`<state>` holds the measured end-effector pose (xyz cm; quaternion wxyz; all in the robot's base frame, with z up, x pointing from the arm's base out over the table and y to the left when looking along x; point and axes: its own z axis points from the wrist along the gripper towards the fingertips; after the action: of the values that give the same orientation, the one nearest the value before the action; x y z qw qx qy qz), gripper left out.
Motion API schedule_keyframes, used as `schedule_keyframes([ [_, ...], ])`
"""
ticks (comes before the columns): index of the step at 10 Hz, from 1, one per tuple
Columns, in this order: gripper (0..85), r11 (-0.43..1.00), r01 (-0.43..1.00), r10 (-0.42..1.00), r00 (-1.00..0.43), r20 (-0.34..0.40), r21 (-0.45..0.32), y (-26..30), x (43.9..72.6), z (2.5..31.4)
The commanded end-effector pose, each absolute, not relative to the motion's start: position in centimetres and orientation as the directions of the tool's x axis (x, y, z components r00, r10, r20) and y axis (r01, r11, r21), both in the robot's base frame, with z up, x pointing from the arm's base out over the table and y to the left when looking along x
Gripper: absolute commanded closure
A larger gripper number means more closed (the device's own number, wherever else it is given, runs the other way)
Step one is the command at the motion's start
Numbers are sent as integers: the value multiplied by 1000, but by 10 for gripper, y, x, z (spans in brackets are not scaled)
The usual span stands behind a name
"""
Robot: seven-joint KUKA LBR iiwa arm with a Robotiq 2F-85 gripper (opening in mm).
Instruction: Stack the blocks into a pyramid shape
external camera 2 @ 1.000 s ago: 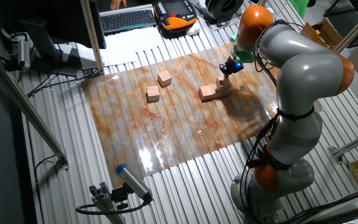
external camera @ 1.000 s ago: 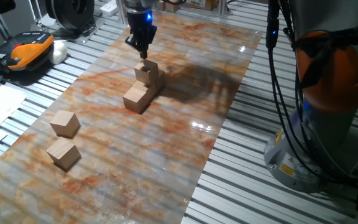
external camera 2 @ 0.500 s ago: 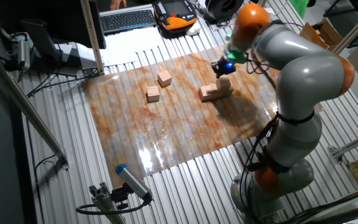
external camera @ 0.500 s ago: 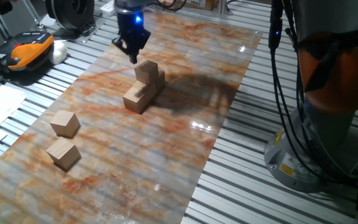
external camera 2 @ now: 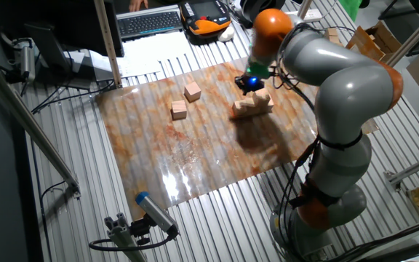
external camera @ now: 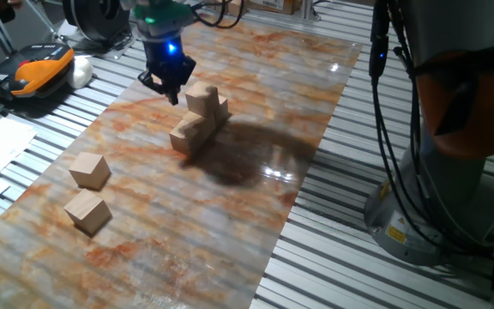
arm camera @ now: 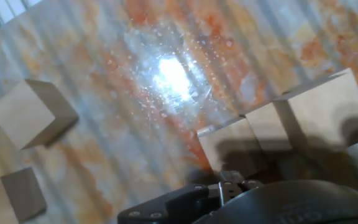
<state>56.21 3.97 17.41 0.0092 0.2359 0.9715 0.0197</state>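
Blocks of plain light tan wood make up a partial stepped pile (external camera: 199, 120) near the middle of the marbled orange-and-grey table sheet (external camera: 256, 197): a short base row with one cube (external camera: 201, 97) raised on its far end. How many cubes sit in the base I cannot count for certain. Two more tan wooden cubes, one (external camera: 89, 170) beside the other (external camera: 87, 211), lie loose and well apart from the pile. My gripper (external camera: 168, 86) hangs just beside the pile's upper cube, carrying nothing; my fingers are fully shut. I judge the build roughly half done, with the upper tiers unfinished.
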Motion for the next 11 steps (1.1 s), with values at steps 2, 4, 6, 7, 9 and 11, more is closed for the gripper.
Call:
schedule_keyframes([
  [2, 850, 884, 466, 467, -884, -21, 30, 46, 561, 168],
  [4, 850, 885, 466, 465, -885, -33, -8, 51, 561, 164],
  [6, 850, 880, 475, 473, -880, -47, -28, 56, 558, 158],
  [7, 850, 876, 482, 480, -876, -56, -34, 59, 555, 155],
  [9, 850, 866, 496, 491, -867, -83, -62, 65, 544, 148],
  [11, 850, 866, 495, 488, -868, -91, -78, 68, 537, 142],
])
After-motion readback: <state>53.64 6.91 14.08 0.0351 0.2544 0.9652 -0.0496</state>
